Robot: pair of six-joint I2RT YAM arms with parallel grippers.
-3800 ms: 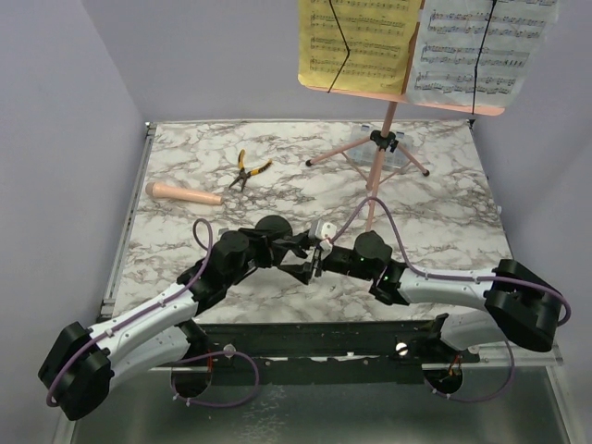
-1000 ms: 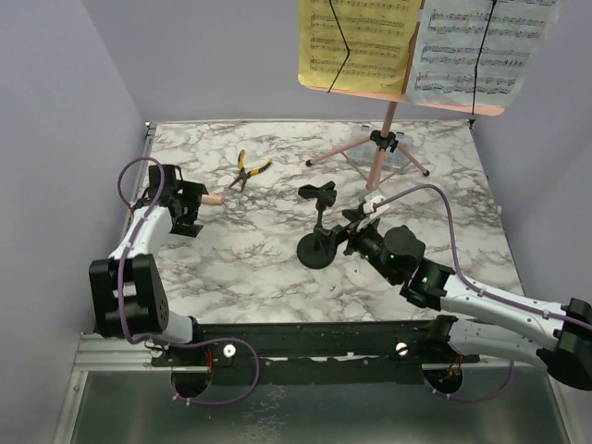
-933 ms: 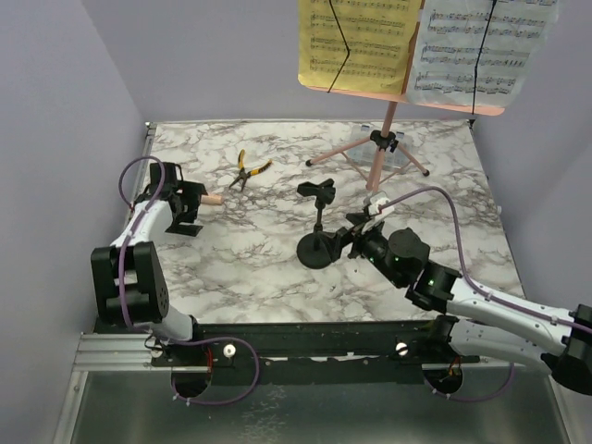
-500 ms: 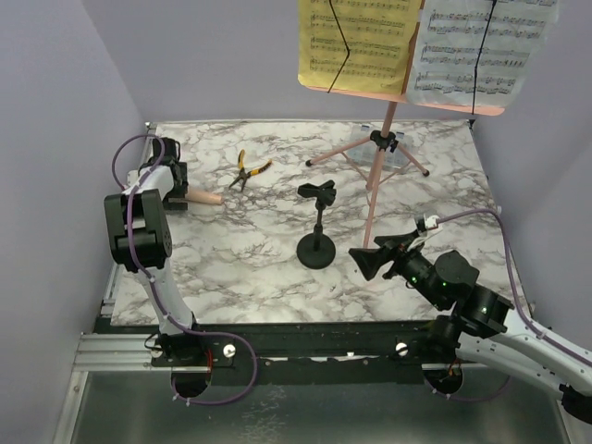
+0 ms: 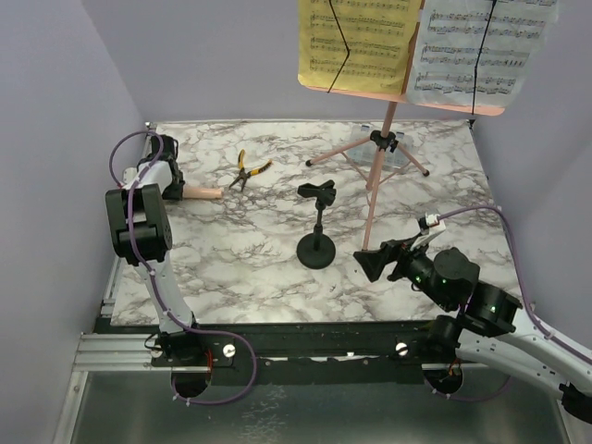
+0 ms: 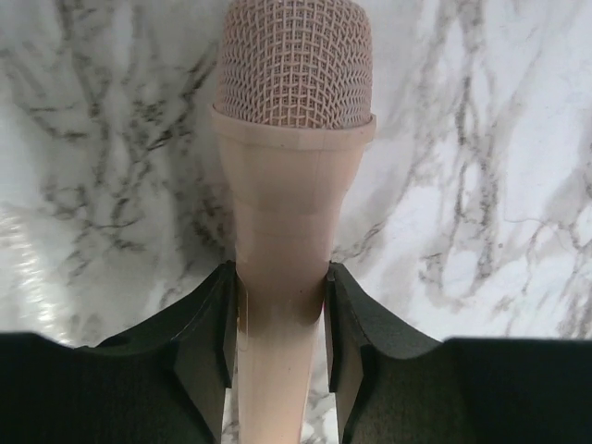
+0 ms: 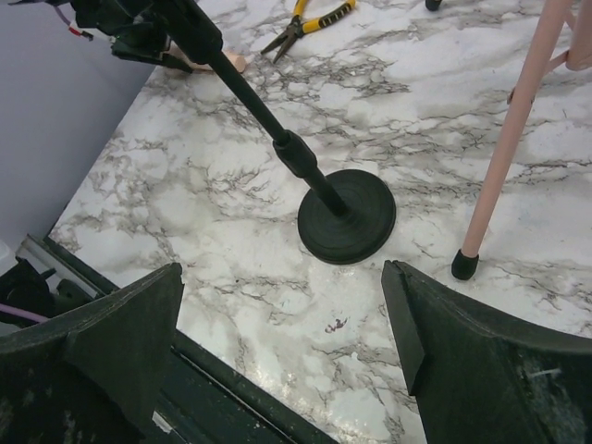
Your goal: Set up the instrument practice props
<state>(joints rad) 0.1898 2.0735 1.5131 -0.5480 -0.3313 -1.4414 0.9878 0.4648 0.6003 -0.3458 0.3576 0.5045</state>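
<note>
Microphone [image 5: 203, 194] lies far left on your desk [image 5: 240, 273] in the overhead view, your left arm folded steeply over it. Left wrist view: left tool [image 6: 280, 277] pinches its handle. Right wrist view: right tool [image 7: 282, 310] spread wide, empty, facing the mic stand [image 7: 344, 222].

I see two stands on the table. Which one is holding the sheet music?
The tall pink tripod stand at the back, with a yellow sheet and a white sheet on top. The short black round-based stand holds nothing.
</note>
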